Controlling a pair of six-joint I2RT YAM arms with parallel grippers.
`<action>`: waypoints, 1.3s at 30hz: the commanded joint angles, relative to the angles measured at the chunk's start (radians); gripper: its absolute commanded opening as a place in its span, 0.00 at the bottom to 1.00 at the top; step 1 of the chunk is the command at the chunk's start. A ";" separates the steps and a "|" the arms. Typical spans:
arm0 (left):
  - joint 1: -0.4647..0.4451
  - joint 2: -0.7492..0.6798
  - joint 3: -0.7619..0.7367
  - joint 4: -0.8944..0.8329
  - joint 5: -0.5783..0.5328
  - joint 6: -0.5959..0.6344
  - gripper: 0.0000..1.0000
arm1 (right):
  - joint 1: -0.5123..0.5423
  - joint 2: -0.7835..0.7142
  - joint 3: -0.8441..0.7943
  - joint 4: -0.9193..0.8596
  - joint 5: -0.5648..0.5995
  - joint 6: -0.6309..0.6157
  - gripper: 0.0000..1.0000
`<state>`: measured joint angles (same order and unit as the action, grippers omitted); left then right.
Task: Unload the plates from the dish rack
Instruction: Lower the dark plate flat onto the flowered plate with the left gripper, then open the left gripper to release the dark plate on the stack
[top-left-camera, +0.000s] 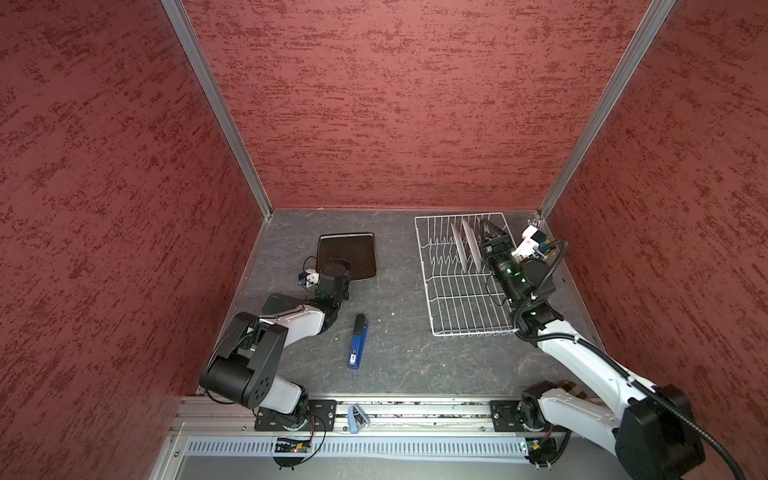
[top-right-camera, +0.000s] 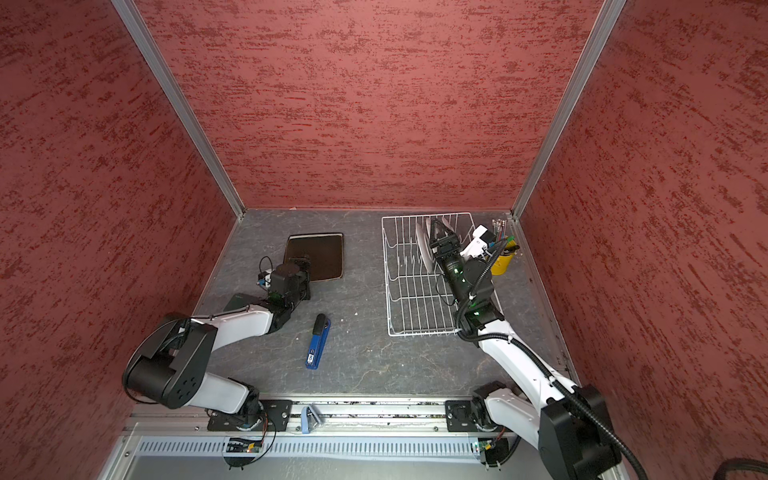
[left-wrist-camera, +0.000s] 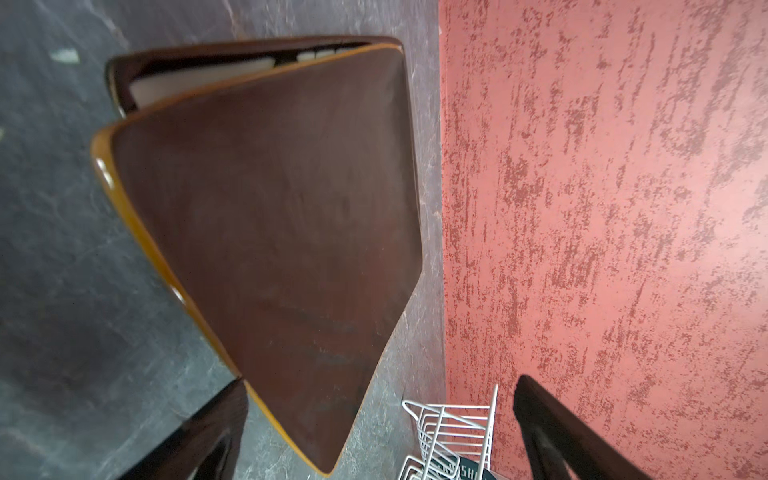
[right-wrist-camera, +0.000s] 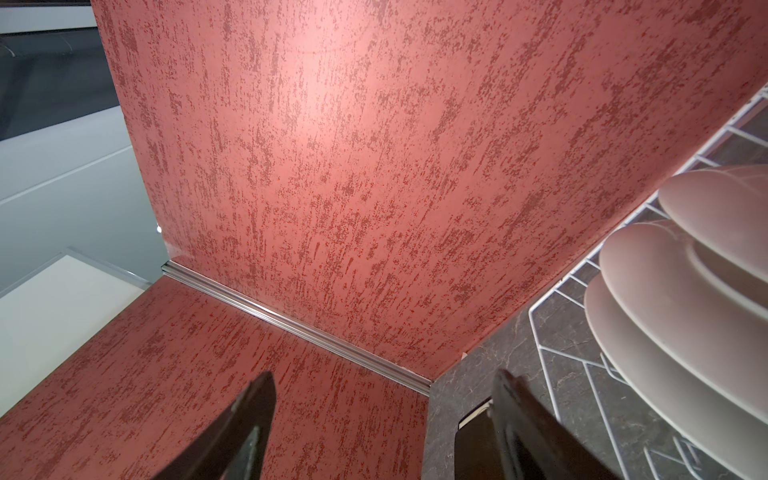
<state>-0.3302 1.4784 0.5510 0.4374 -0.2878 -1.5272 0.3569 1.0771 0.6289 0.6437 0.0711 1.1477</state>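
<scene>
The white wire dish rack (top-left-camera: 451, 307) (top-right-camera: 409, 307) stands at the back right. Round white plates (top-left-camera: 471, 249) (top-right-camera: 424, 249) stand on edge in its far end; the right wrist view shows three (right-wrist-camera: 665, 299). My right gripper (top-left-camera: 491, 227) (top-right-camera: 439, 224) (right-wrist-camera: 382, 384) hangs open just right of them, with nothing between its fingers. Two square plates, dark brown backs up, lie stacked on the table (top-left-camera: 353, 253) (top-right-camera: 320, 253) (left-wrist-camera: 270, 228). My left gripper (top-left-camera: 338, 266) (top-right-camera: 302, 266) (left-wrist-camera: 382, 382) hovers open at their near edge, holding nothing.
A blue and black stapler (top-left-camera: 357, 340) (top-right-camera: 318, 340) lies on the table's near middle. A dark green slab (top-left-camera: 276, 303) sits under the left forearm. A yellow cup (top-right-camera: 503, 262) with pens stands right of the rack, by the red walls.
</scene>
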 joint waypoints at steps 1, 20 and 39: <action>0.018 0.008 -0.014 0.000 -0.008 0.042 0.99 | -0.006 -0.019 -0.010 0.014 -0.002 0.011 0.82; 0.068 0.090 0.027 0.083 0.078 0.070 0.99 | -0.006 -0.023 -0.004 -0.004 -0.001 -0.002 0.83; 0.087 0.112 0.041 0.088 0.128 0.094 0.99 | -0.006 -0.037 -0.004 -0.021 -0.011 -0.002 0.83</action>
<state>-0.2344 1.5692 0.5930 0.5011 -0.1829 -1.4418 0.3569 1.0565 0.6289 0.6220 0.0708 1.1461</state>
